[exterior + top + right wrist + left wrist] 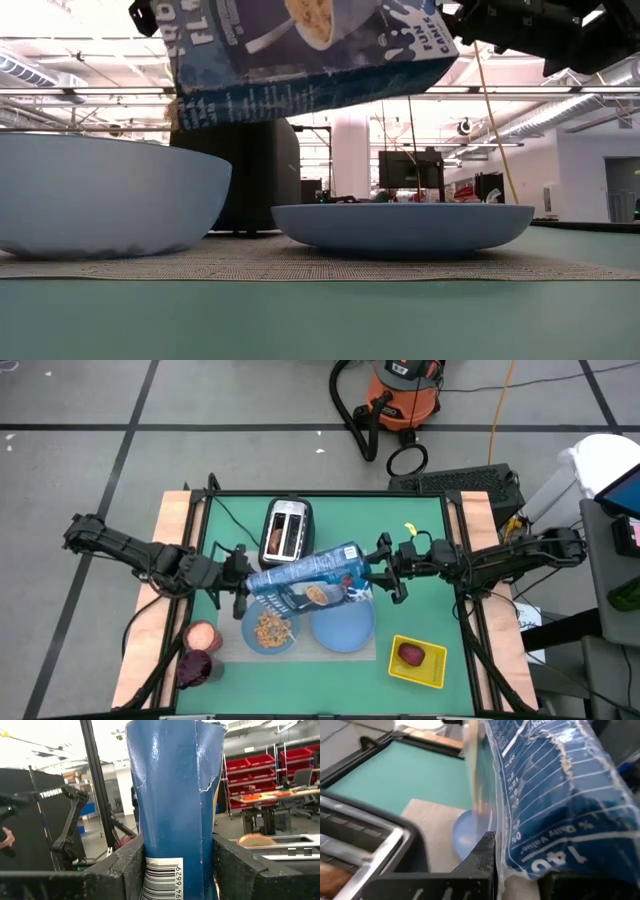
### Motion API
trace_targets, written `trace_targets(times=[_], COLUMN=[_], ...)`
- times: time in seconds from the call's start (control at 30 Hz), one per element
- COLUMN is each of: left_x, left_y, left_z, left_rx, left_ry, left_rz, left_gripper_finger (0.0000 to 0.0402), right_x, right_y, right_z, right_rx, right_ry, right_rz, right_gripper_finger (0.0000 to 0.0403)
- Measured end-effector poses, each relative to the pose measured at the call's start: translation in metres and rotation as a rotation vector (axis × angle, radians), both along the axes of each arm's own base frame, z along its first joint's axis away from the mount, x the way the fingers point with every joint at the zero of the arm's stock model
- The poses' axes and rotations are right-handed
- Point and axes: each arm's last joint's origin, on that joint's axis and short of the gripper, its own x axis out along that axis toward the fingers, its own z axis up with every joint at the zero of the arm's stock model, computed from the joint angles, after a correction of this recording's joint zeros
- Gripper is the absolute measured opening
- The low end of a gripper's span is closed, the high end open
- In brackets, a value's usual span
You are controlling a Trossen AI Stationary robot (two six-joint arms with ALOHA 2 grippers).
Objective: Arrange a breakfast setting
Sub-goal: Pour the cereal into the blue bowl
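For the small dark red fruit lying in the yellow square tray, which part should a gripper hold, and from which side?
Grip the dark red fruit across its rounded middle, coming straight down from above: the yellow tray's raised rim likely blocks any sideways approach.

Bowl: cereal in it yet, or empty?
Filled. The high view shows brown flakes inside the bowl, with the cereal box held tipped above it.

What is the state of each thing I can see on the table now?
cereal box: lifted, tilted over the bowl, held at both ends.
bowl: on the mat, cereal inside.
plate: on the mat, bare.
toaster: something browned in a slot.
yellow tray: red fruit inside.
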Motion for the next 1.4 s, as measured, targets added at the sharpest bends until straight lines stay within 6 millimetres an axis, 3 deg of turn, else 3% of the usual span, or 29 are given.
trace_targets(times=[0.13,0.5,0.87,1.0,1.1,1.4], left_x=[-0.0013,0.0001,-0.0023,-0.0013,-0.0034,-0.0012], left_y=[0.0,-0.0008,-0.0022,-0.0034,-0.0034,-0.0028], left_z=[-0.0033,-0.0021,-0.0066,-0.0047,-0.0078,-0.0077], left_rx=[0.084,0.012,0.078,0.0,0.067,0.055], left_ry=[0.034,0.016,0.066,0.043,0.078,0.063], left_rz=[-0.02,0.011,-0.013,0.002,-0.004,0.028], left_gripper_finger=[0.0003,0.0003,0.0003,0.0003,0.0003,0.0003], right_x=[0.0003,0.0002,0.0005,0.0004,0.0005,0.0007], right_y=[0.0003,0.0001,0.0002,0.0002,0.0003,0.0002], right_z=[-0.0011,-0.0014,-0.0019,-0.002,-0.0016,-0.0036], right_rx=[-0.001,0.0,0.0,0.0,0.0,-0.001], right_ry=[0.012,0.013,0.021,0.017,0.019,0.032], right_rz=[0.002,0.0,0.002,0.001,0.003,0.001], right_gripper_finger=[0.0192,0.0192,0.0192,0.0192,0.0192,0.0192])
